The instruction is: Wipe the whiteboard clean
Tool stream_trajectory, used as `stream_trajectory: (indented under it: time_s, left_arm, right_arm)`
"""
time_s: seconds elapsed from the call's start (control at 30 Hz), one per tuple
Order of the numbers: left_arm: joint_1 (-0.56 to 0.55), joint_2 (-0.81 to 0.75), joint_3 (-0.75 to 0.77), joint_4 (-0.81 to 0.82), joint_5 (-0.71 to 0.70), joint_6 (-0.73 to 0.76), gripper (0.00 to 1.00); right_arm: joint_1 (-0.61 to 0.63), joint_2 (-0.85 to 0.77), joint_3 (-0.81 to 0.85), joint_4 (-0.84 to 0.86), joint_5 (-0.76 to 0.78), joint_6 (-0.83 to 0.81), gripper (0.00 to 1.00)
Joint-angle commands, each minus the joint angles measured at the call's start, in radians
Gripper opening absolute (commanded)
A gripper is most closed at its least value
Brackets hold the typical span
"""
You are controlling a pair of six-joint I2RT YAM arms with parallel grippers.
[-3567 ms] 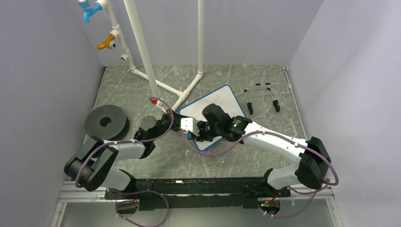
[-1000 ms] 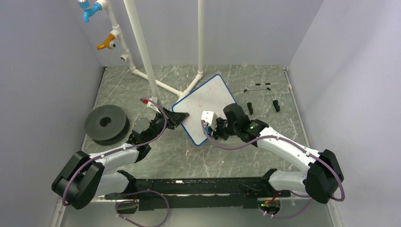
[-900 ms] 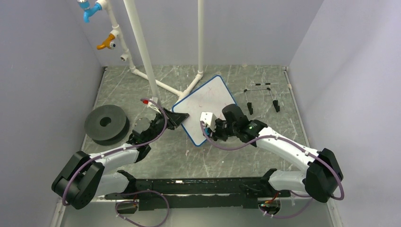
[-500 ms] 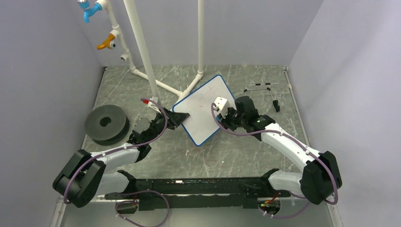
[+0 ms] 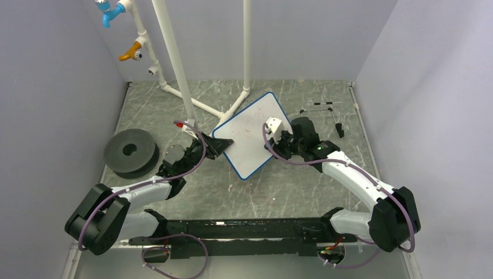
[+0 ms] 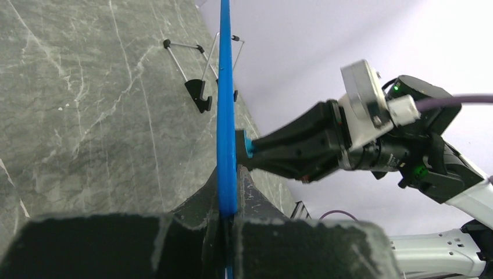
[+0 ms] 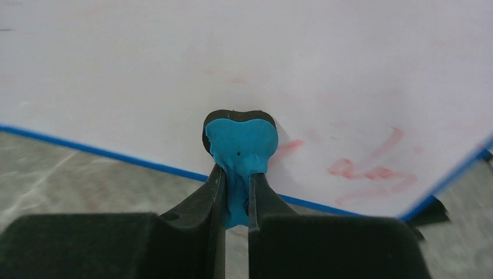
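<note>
Two white-shelled arms [image 5: 145, 189] carry bulky black joint housings [image 5: 103, 218] and trailing purple cables [image 6: 459, 100]. A small green light [image 6: 397, 88] glows on one black wrist, beside a white camera block [image 5: 274, 125]. The matte black fingers [image 6: 104, 244] show whitish, scuffed edges.

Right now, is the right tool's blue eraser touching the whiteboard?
Touching. Left wrist view shows the whiteboard edge-on, the eraser pressed against its face, no gap.

We see a black foam ring [image 5: 131, 152] at left, white pipes [image 5: 174, 64] rising at upper centre, and a wire easel [image 5: 323, 119] right of centre on the grey marbled table [image 5: 290, 186].
</note>
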Motion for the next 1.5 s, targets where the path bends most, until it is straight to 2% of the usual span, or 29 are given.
stream_trajectory:
  time_s: [0.0,0.07,0.13,0.23,0.33,0.43,0.57,0.67,0.73,0.8,1.0,1.27,1.33,1.47]
  left_arm:
    - [-0.011,-0.018,0.044,0.272,0.074,-0.086,0.0]
    - [-0.011,-0.014,0.042,0.282,0.075,-0.089,0.0]
    - [-0.011,-0.014,0.04,0.282,0.074,-0.087,0.0]
    - [-0.011,-0.014,0.039,0.284,0.074,-0.087,0.0]
    - [-0.011,-0.014,0.037,0.289,0.074,-0.089,0.0]
    - [-0.012,-0.021,0.036,0.283,0.073,-0.081,0.0]
    - [-0.012,-0.009,0.038,0.297,0.084,-0.088,0.0]
    - [-0.012,-0.002,0.036,0.313,0.09,-0.093,0.0]
    - [-0.012,0.0,0.033,0.315,0.09,-0.093,0.0]
    - [-0.012,0.0,0.034,0.315,0.089,-0.094,0.0]
    - [-0.011,-0.011,0.036,0.303,0.084,-0.087,0.0]
    - [-0.01,-0.046,0.033,0.256,0.076,-0.063,0.0]
    - [-0.01,-0.048,0.035,0.251,0.076,-0.062,0.0]
    - [-0.008,-0.044,0.034,0.261,0.068,-0.067,0.0]
  right_arm:
    - [-0.052,-0.004,0.012,0.077,0.151,0.057,0.0]
    - [-0.052,-0.006,0.013,0.067,0.131,0.044,0.0]
    - [-0.041,-0.009,0.015,0.031,0.025,0.014,0.0]
    - [0.041,-0.014,0.015,-0.05,-0.136,-0.074,0.0]
    - [0.087,0.006,0.033,-0.105,-0.228,-0.121,0.0]
    - [0.082,0.003,0.039,-0.076,-0.179,-0.091,0.0]
    - [-0.023,-0.002,0.036,0.046,0.022,0.052,0.0]
    - [-0.068,-0.008,0.02,0.076,0.093,0.07,0.0]
    - [-0.071,-0.008,0.016,0.056,0.065,0.048,0.0]
    - [-0.065,-0.013,0.013,0.017,-0.049,0.004,0.0]
    - [0.036,-0.01,0.028,-0.116,-0.254,-0.141,0.0]
    - [-0.088,-0.018,0.011,0.009,-0.002,-0.01,0.0]
    - [-0.094,-0.025,0.003,-0.002,-0.013,-0.025,0.0]
    - [-0.072,-0.027,0.009,-0.082,-0.206,-0.098,0.0]
